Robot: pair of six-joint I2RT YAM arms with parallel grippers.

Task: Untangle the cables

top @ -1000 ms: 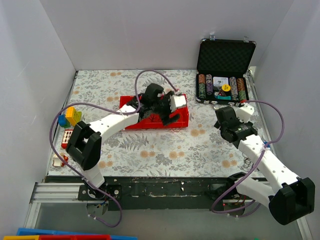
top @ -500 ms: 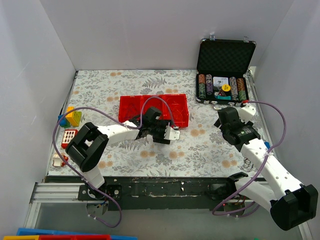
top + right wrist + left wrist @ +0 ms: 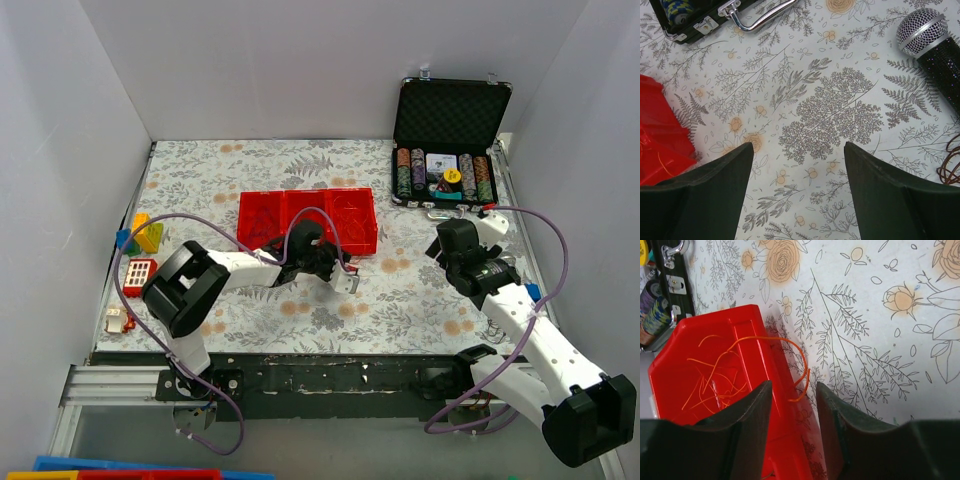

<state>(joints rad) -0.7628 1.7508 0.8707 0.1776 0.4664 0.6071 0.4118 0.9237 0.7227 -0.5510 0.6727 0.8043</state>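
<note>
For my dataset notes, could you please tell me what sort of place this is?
Probably a robot test cell: white panels box in a floral-covered table, robot arms stand on a metal frame, and unrelated props lie about: poker-chip case, red tray, toy blocks.

The flower-patterned table (image 3: 400, 300) carries a red tray (image 3: 355, 210) at centre, an open black case (image 3: 452, 110) upper right and toy blocks (image 3: 140, 235) at the left edge.

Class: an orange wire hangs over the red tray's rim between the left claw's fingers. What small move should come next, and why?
Probably close the left claw on the orange wire: its loose end lies between the open jaws, outside the red tray, so a pinch could draw that strand free.
</note>
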